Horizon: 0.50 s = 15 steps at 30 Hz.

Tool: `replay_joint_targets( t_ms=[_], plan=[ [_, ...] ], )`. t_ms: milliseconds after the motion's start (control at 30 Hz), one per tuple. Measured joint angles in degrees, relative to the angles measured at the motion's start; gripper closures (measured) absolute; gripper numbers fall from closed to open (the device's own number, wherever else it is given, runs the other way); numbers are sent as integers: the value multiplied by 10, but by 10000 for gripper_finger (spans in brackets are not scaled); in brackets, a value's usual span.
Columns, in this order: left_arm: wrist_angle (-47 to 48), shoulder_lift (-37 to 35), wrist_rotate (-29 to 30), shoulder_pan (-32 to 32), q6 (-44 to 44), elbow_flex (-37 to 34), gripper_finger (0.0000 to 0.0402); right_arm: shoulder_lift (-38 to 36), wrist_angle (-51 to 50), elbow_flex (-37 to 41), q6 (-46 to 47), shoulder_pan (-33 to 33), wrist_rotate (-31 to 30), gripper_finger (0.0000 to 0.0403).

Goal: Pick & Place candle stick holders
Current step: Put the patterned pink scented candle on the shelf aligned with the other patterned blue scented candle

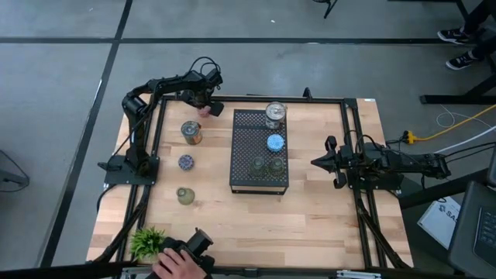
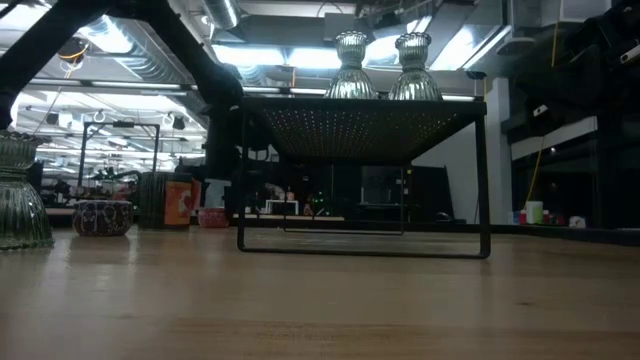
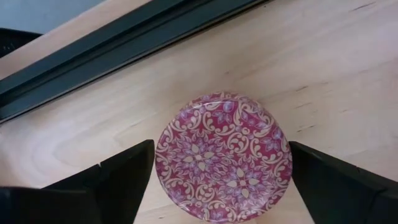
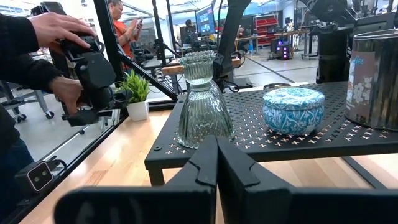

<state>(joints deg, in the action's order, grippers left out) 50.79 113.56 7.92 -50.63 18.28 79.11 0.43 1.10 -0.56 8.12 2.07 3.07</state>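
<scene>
A pink patterned round holder [image 3: 222, 157] sits on the wooden table at its far left [image 1: 205, 111]. My left gripper [image 3: 221, 180] is open, pointing down over it, with one finger on each side, close to its rim; I cannot tell whether they touch. My right gripper [image 4: 217, 163] is shut and empty, level, just right of the black perforated tray [image 1: 242, 177]. On the tray stand a silvery holder [image 1: 275, 115], a blue holder [image 1: 275, 142] and two clear glass holders [image 1: 266, 165]. A gold-topped holder [image 1: 191, 132], a blue-purple holder [image 1: 186, 162] and an olive holder [image 1: 184, 195] stand on the table's left.
The tray stands on thin legs [image 2: 240, 180] in the table's middle. A black frame rail [image 3: 124, 43] runs just beyond the pink holder. A small green plant [image 1: 147, 242] stands at the near left; a person's hand with a black camera [image 1: 186, 260] is beside it.
</scene>
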Motion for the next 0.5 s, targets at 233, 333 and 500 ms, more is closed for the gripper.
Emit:
replay_joint_targets(
  t_ms=[233, 333, 500],
  plan=[
    [0, 0, -3, 0, -1, 0, 83, 0, 0, 0, 0, 0, 0, 400],
    [0, 0, -3, 0, -1, 0, 91, 0, 0, 0, 0, 0, 0, 400],
    [1, 0, -3, 0, -1, 0, 93, 0, 0, 0, 0, 0, 0, 400]
  ],
)
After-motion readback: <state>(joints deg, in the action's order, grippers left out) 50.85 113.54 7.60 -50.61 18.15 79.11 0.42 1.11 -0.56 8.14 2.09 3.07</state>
